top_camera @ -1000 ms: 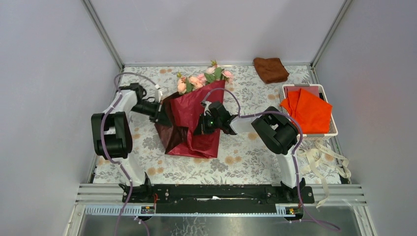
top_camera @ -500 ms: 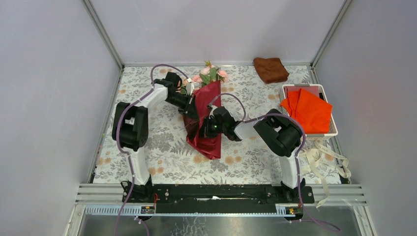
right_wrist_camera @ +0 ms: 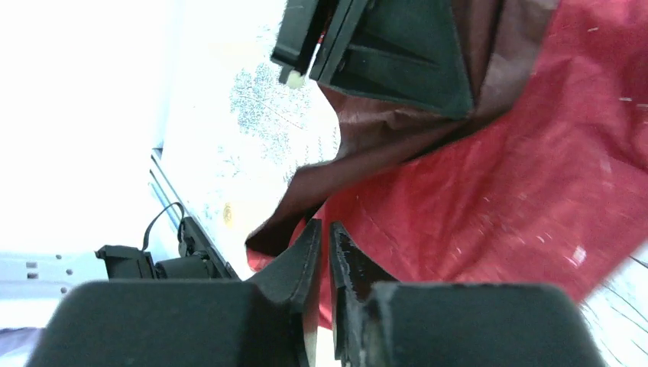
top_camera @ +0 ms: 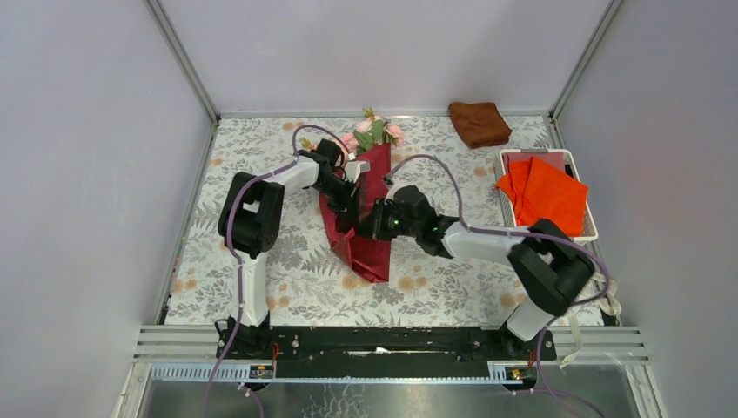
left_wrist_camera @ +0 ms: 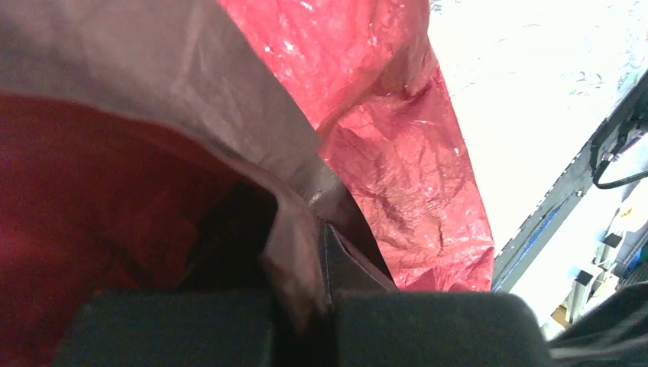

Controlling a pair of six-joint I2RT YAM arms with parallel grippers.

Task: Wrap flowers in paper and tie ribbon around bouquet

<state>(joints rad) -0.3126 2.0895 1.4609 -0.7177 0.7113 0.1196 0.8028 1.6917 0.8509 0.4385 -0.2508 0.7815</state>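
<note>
Though crinkled red outside, the paper (top_camera: 370, 255) shows maroon-brown inside.

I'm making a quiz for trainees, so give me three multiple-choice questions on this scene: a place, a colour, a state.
1. Where is the brown cloth? A the table's far edge; B its left edge; C its near edge.
2. What colour are the sheets in the white basket? A blue; B orange; C green.
3. The left gripper is: A wide open; B shut on nothing; C shut on the paper.
Answers: 1 A, it lies past the basket, farthest away; 2 B, bright orange fills the basket; 3 C, a fold sits pinched between the fingers.
</note>
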